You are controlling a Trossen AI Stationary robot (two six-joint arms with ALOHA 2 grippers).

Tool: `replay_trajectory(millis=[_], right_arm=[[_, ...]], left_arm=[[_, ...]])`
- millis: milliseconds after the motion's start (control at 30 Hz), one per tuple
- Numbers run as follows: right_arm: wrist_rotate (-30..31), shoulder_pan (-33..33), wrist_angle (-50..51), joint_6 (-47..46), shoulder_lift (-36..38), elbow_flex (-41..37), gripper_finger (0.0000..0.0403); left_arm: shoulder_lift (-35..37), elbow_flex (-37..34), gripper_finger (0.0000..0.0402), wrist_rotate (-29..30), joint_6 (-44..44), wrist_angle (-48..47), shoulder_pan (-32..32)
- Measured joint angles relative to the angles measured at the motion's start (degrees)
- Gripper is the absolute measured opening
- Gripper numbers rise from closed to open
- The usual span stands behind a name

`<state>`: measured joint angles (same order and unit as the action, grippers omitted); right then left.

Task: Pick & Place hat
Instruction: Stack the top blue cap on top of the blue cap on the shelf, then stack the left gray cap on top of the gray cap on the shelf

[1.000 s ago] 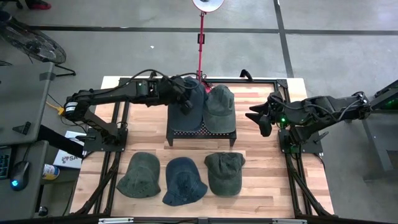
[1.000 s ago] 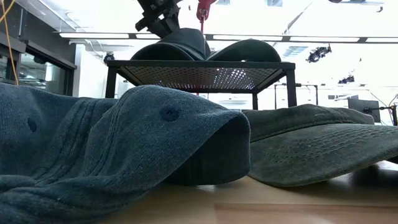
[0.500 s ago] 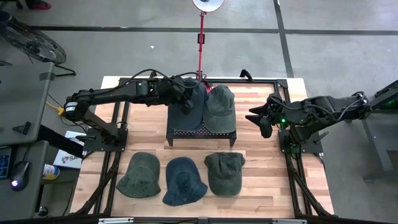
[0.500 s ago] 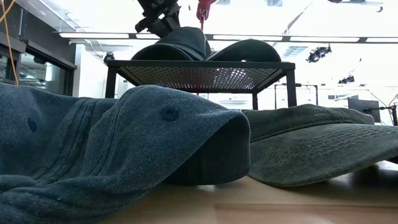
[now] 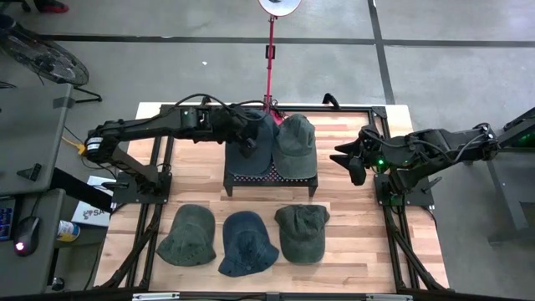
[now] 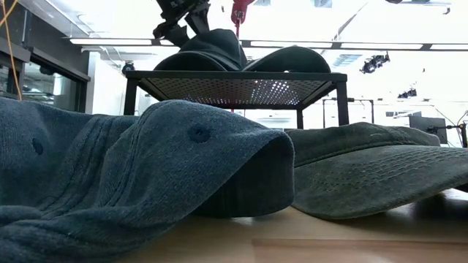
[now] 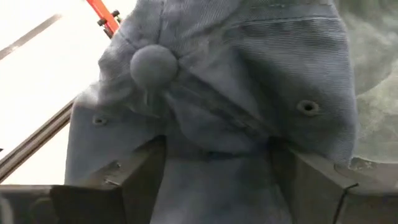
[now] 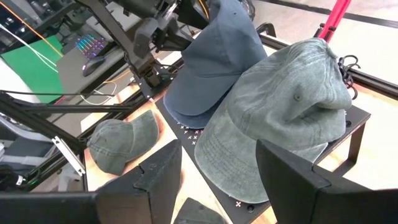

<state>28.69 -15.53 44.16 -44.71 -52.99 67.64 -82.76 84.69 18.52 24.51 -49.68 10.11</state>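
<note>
A blue hat (image 5: 264, 132) lies on the black mesh stand (image 5: 251, 179) at the table's far middle, its brim flat on the mesh. A green hat (image 5: 294, 144) sits beside it to the right and overlaps its edge (image 8: 205, 115). My left gripper (image 5: 248, 144) reaches in from the left, slanting down, and is open. Its fingers stand on either side of the blue hat's crown (image 7: 217, 143), below the top button (image 7: 153, 63). My right gripper (image 5: 351, 159) hangs open right of the stand, with nothing between its fingers. My left gripper has the bunched cloth of the blue hat's crown (image 7: 217, 155) filling the gap between its open fingers (image 7: 140, 180). I cannot tell whether the fingers touch the cloth. The hat rests on the stand's mesh.
Three more hats lie in a row on the wooden table near its front edge: green (image 5: 187, 236), blue (image 5: 247, 242), green (image 5: 301, 232). A red pole (image 5: 270, 58) rises just behind the stand. The black frame rails (image 5: 159, 167) run along both table sides.
My left gripper has opened over the blue hat's crown and tipped a little, staying in place. The hat stays on the stand.
</note>
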Motion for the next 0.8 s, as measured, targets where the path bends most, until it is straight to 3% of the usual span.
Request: replay_trajectory(millis=[800], right_arm=[[-0.8, 0.0, 0.2, -0.3, 0.0, 0.0, 0.02]], left_arm=[[1.0, 2.0, 0.0289, 0.4, 1.3, -5.3, 0.0]])
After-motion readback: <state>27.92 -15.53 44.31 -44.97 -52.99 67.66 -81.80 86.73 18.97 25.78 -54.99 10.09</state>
